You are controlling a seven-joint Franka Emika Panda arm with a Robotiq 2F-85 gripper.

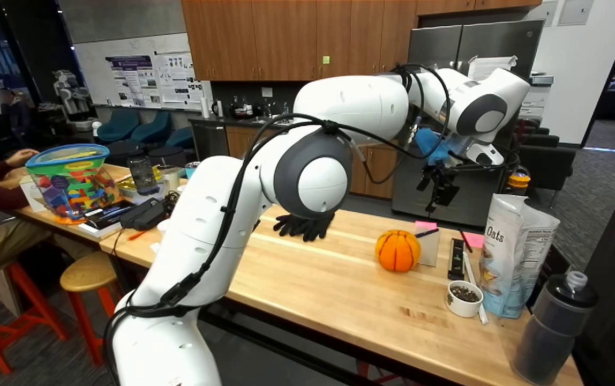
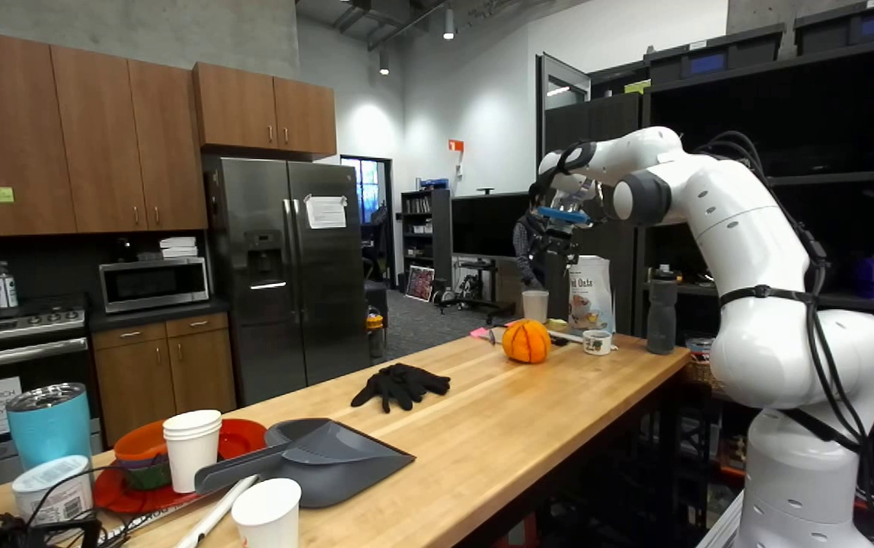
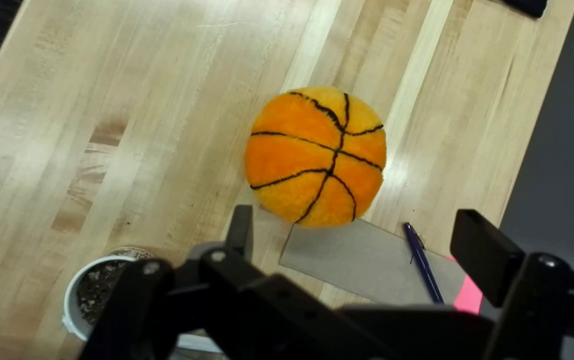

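My gripper (image 3: 359, 232) is open and empty in the wrist view, its two black fingers wide apart. It hangs above the table in both exterior views (image 1: 439, 193) (image 2: 559, 251). An orange plush ball with black lines (image 3: 312, 160) lies on the wooden table, ahead of the fingers and apart from them; it also shows in both exterior views (image 1: 397, 252) (image 2: 526, 341). Between the fingers in the wrist view, a grey card (image 3: 342, 260) lies below, with a dark blue pen (image 3: 422, 262) on it and a pink note (image 3: 468, 295) at its end.
A white cup with dark bits (image 1: 464, 308), an oats bag (image 1: 508, 262), a black level-like tool (image 1: 456, 260) and a grey bottle (image 1: 551, 332) stand or lie near the table end. Black gloves (image 2: 403, 384), a grey dustpan (image 2: 346, 457) and paper cups (image 2: 268, 510) are farther along.
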